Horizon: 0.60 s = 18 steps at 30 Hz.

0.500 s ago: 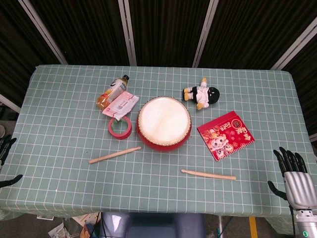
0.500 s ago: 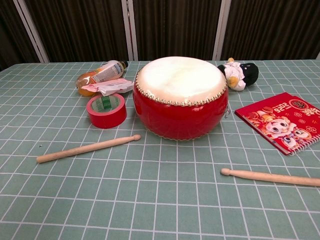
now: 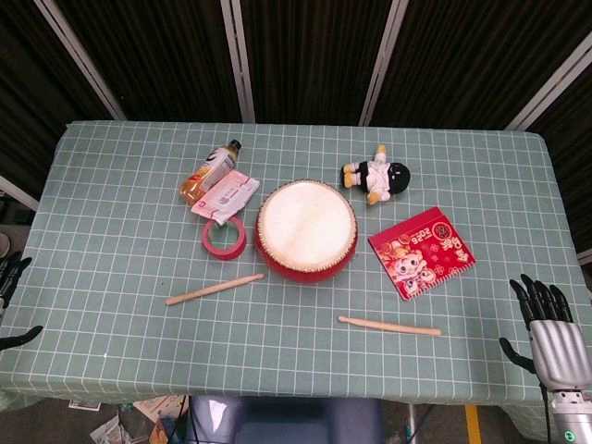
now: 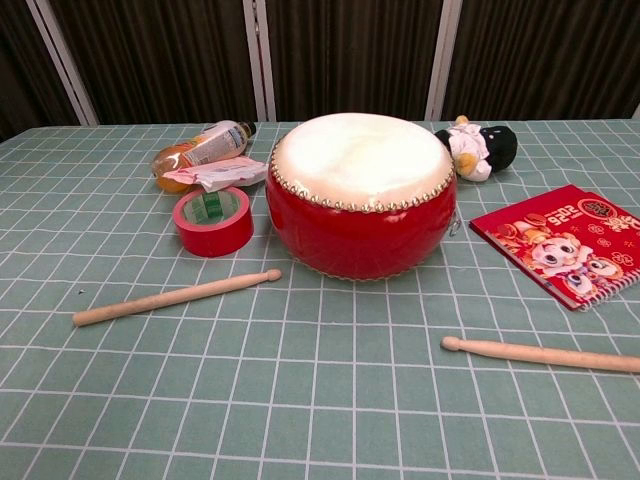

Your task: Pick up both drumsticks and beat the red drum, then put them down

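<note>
The red drum [image 3: 306, 230] [image 4: 360, 192] with a pale skin stands at the table's middle. One wooden drumstick [image 3: 215, 289] [image 4: 177, 297] lies in front of it to the left, the other [image 3: 388, 326] [image 4: 540, 353] in front to the right. My right hand [image 3: 548, 326] hovers off the table's front right corner, fingers spread, holding nothing. Only dark fingertips of my left hand [image 3: 13, 296] show at the left edge, apart and empty. Neither hand appears in the chest view.
A red tape roll [image 3: 224, 238], a wrapped packet [image 3: 226, 193] and a lying bottle [image 3: 210, 170] sit left of the drum. A plush doll [image 3: 377, 176] lies behind it to the right, a red notebook [image 3: 421, 251] to its right. Green checked cloth [image 3: 111, 231] covers the table.
</note>
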Each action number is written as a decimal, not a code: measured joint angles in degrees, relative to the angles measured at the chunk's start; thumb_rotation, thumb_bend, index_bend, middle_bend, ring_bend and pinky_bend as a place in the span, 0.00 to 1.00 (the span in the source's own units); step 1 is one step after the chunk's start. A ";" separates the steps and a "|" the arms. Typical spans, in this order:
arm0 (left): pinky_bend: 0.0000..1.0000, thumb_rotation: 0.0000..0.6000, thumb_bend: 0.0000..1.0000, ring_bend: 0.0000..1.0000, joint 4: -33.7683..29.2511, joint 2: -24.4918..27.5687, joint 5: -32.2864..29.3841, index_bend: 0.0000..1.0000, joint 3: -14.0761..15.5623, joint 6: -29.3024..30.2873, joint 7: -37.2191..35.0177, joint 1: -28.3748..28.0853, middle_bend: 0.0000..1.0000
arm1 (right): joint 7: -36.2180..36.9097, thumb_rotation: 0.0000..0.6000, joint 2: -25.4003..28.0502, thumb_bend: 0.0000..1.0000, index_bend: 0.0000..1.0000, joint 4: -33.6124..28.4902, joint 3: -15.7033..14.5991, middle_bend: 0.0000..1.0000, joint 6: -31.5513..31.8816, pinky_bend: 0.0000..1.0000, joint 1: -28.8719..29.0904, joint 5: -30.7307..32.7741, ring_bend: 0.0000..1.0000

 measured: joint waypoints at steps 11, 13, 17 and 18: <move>0.10 1.00 0.00 0.02 -1.51 0.45 -0.35 0.00 -0.03 -1.01 0.07 -0.44 0.00 | 0.51 1.00 0.11 0.30 0.00 -0.02 0.11 0.00 -0.41 0.00 0.06 0.60 0.00; 0.37 1.00 0.00 0.21 -1.83 0.45 -0.03 0.00 -0.08 -0.77 0.49 -0.52 0.16 | 0.63 1.00 0.17 0.30 0.00 -0.10 0.11 0.00 -0.30 0.00 -0.01 0.60 0.00; 0.93 1.00 0.07 0.82 -2.44 0.16 0.34 0.11 -0.73 0.18 0.91 -0.76 0.79 | 0.07 1.00 0.13 0.30 0.00 -0.09 -0.06 0.00 -0.41 0.00 0.05 0.30 0.00; 0.98 1.00 0.08 0.91 -2.79 0.06 0.35 0.17 -0.96 0.27 0.86 -0.93 0.89 | -0.01 1.00 0.18 0.30 0.00 -0.17 -0.05 0.00 -0.43 0.00 0.06 0.31 0.00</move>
